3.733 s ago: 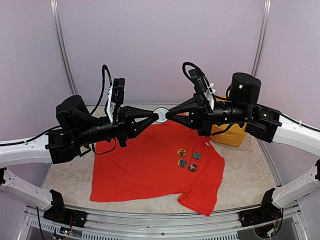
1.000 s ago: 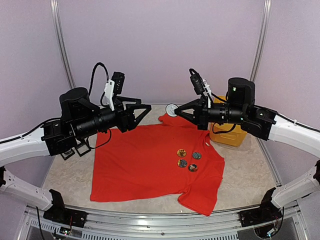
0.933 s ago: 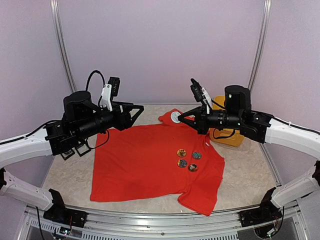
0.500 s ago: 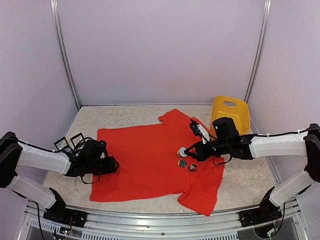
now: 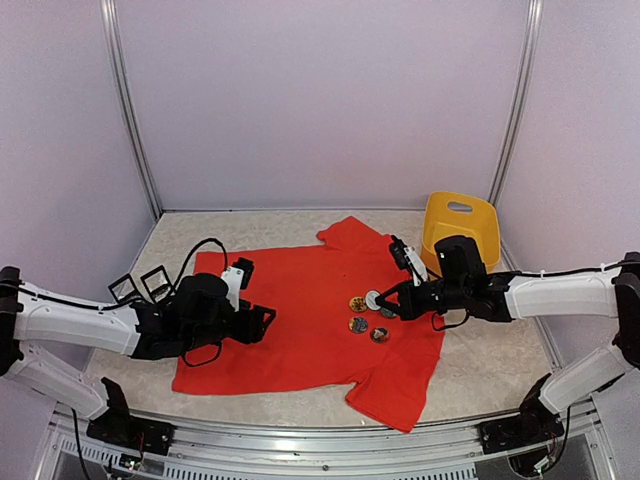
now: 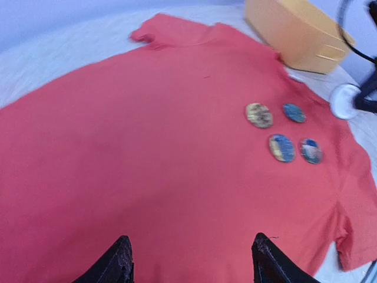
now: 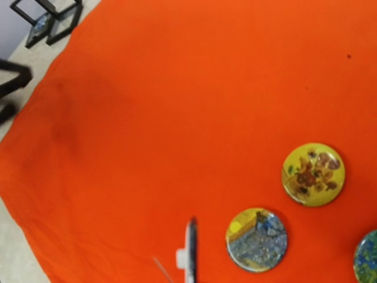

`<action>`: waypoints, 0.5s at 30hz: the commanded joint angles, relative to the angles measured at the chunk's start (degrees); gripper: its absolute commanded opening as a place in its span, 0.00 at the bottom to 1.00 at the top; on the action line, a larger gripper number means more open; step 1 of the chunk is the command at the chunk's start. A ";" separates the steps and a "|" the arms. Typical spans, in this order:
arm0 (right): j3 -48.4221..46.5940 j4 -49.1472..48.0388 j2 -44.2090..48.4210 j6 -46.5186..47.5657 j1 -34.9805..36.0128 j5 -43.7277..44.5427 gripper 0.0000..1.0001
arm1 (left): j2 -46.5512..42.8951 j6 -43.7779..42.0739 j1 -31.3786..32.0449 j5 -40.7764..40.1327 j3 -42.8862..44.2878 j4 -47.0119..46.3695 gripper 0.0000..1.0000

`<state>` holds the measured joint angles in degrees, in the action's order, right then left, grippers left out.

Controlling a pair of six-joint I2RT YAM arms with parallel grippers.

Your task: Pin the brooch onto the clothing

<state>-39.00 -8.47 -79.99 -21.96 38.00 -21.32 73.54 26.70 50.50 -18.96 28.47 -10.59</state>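
The clothing, a red T-shirt (image 5: 300, 290) (image 6: 147, 147) (image 7: 177, 88), lies flat on the table. My right gripper (image 5: 381, 296) hangs low over its right chest, shut on the brooch (image 5: 372, 297) (image 6: 344, 100), a round one with a white back. The right wrist view shows the brooch (image 7: 190, 253) edge-on, its thin pin sticking out to the left, just above the fabric. Several round picture badges (image 5: 358, 324) (image 6: 281, 147) (image 7: 257, 239) lie on the shirt beside it. My left gripper (image 5: 262, 322) (image 6: 191, 259) is open, low over the shirt's left half, with only fabric between its fingers.
A yellow plastic basket (image 5: 458, 225) (image 6: 300, 32) stands at the back right, just past the shirt's sleeve. Two small black square frames (image 5: 140, 287) (image 7: 50, 17) sit on the table left of the shirt. Purple walls close in the table.
Both arms have come down from mid-air to the shirt. The right gripper lowered the brooch beside the badges; the left gripper moved right over the fabric. The shirt shifted slightly left.
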 commanded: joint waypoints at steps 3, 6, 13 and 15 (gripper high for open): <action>0.06 0.21 1.47 1.34 -0.48 0.13 0.00 | 11.04 -36.59 10.40 14.64 11.62 0.03 0.64; -0.44 0.40 1.27 1.62 -0.52 0.06 0.00 | 19.47 -41.60 11.55 16.27 17.76 5.31 0.66; -0.63 -0.58 0.35 1.94 -0.53 -0.91 0.00 | 34.93 -44.64 11.59 17.63 29.40 9.24 0.67; -0.41 -1.01 0.13 1.69 -0.52 -1.72 0.00 | 37.41 -44.33 11.51 16.79 31.35 9.56 0.65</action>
<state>-39.03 -8.47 -79.50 -20.62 37.91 -21.67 107.00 -14.48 62.17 -2.63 55.83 -3.73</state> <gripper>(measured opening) 0.006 0.664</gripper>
